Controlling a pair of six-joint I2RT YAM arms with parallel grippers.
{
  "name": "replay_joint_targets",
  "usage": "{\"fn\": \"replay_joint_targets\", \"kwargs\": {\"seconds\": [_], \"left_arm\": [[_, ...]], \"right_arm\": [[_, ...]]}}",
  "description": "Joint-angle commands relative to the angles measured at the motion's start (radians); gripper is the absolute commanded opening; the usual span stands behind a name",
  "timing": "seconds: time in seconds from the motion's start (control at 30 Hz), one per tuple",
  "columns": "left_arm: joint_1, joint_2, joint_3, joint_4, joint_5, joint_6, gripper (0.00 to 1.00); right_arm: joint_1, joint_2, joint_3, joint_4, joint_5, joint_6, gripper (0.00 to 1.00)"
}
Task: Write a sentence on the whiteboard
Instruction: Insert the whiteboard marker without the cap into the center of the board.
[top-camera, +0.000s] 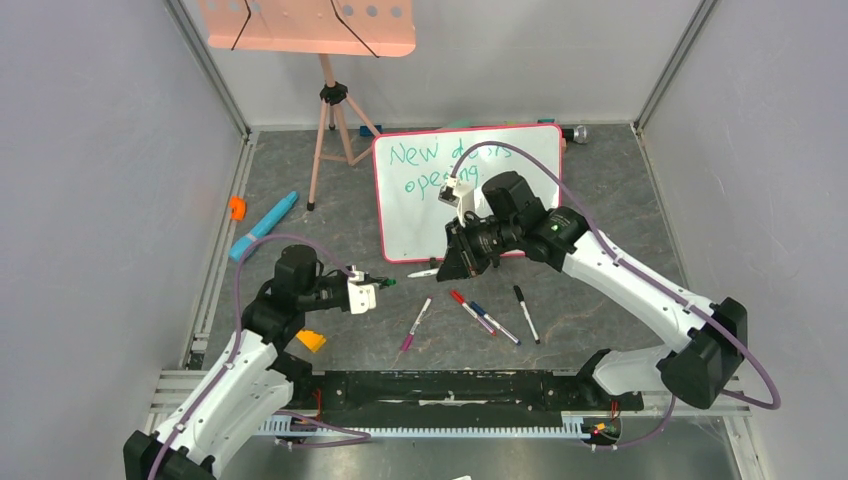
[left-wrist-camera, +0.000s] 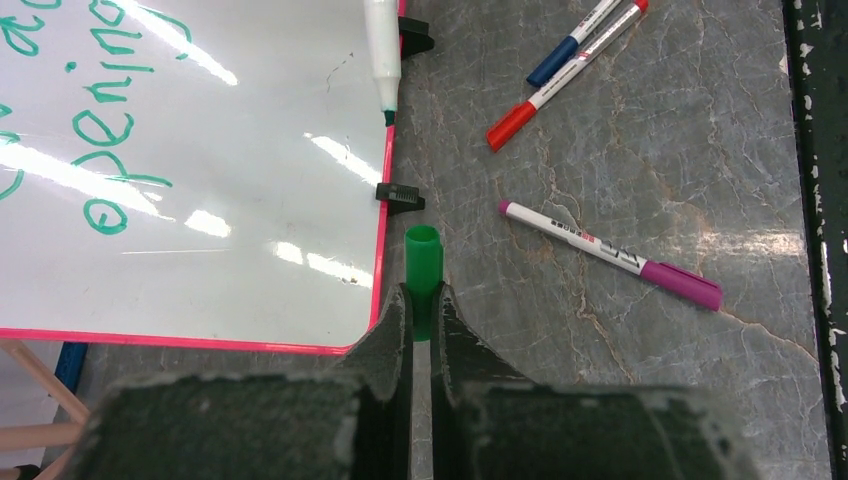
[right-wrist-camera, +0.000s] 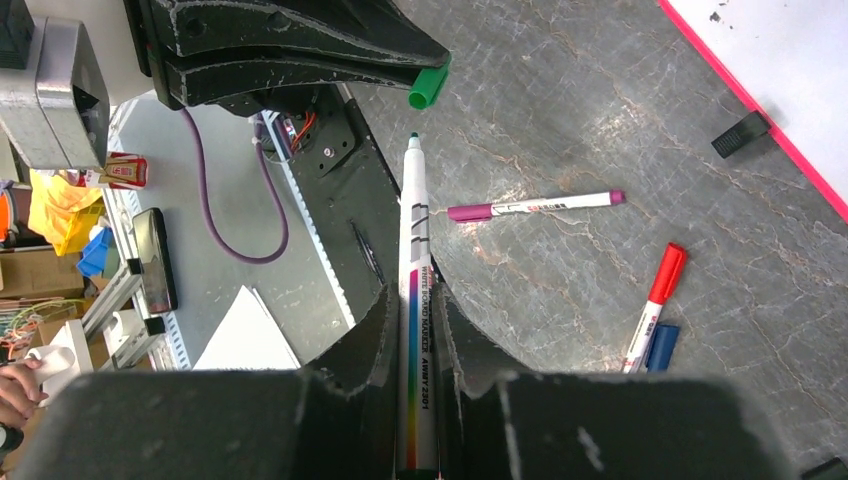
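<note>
The whiteboard (top-camera: 410, 225) lies flat at the back centre, with the green sentence (top-camera: 425, 155) in two lines near its far edge; my right arm covers some of the letters. Off the board's near left corner, my right gripper (top-camera: 452, 265) is shut on a white marker (right-wrist-camera: 414, 230). The marker's bare green tip points at the left gripper and stops a short gap from it. My left gripper (left-wrist-camera: 422, 295) is shut on a green cap (left-wrist-camera: 423, 255), whose open end faces that tip. In the left wrist view the whiteboard (left-wrist-camera: 220, 260) and the sentence (left-wrist-camera: 110, 170) fill the left side.
Capped markers lie on the grey mat between the arms: magenta (top-camera: 416, 322), red (top-camera: 470, 310), blue (top-camera: 495, 323), black (top-camera: 526, 314). A pink tray on a tripod (top-camera: 305, 25) stands at the back left. Near the left wall are a blue object (top-camera: 263, 226) and orange pieces (top-camera: 237, 207).
</note>
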Motion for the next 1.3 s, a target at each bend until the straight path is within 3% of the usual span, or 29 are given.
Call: {"fn": "replay_joint_targets", "kwargs": {"seconds": [0.0, 1.27], "left_arm": [[-0.006, 0.003, 0.003, 0.034, 0.044, 0.039, 0.02], [-0.014, -0.001, 0.005, 0.034, 0.077, 0.034, 0.02]], "right_arm": [[0.014, 0.015, 0.029, 0.051, -0.022, 0.0, 0.0], [0.051, 0.058, -0.047, 0.118, -0.001, 0.0, 0.0]]}}
